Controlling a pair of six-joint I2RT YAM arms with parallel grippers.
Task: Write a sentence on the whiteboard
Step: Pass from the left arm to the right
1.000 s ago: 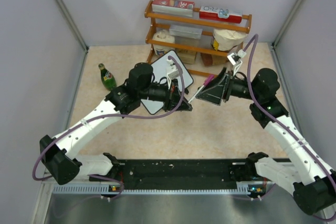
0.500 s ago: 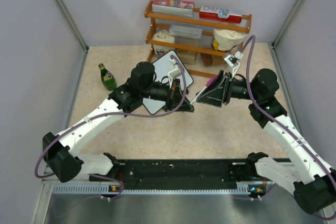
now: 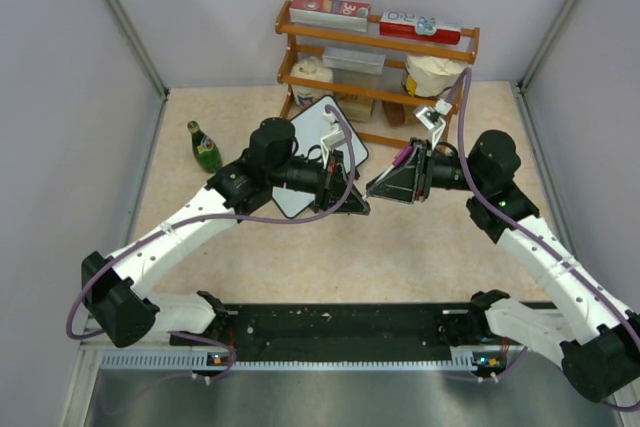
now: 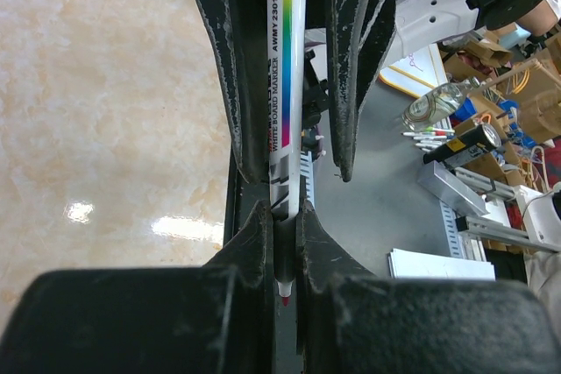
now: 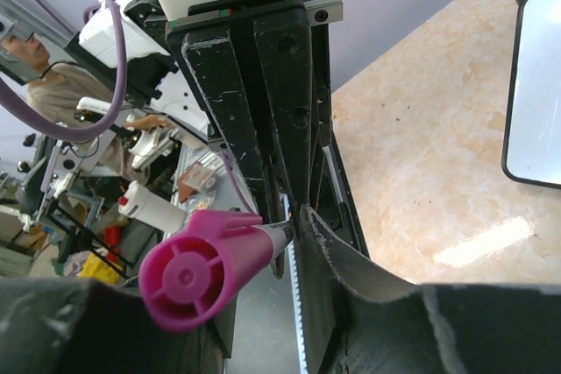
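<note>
Right end effector (image 3: 378,187), marker (image 3: 402,156) edged left — whiteboard (image 3: 318,125) under left end effector (image 3: 355,202).

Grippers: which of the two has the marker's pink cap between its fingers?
The right gripper: the pink cap sits between its fingers, while the left gripper clamps the opposite end of the marker.
</note>
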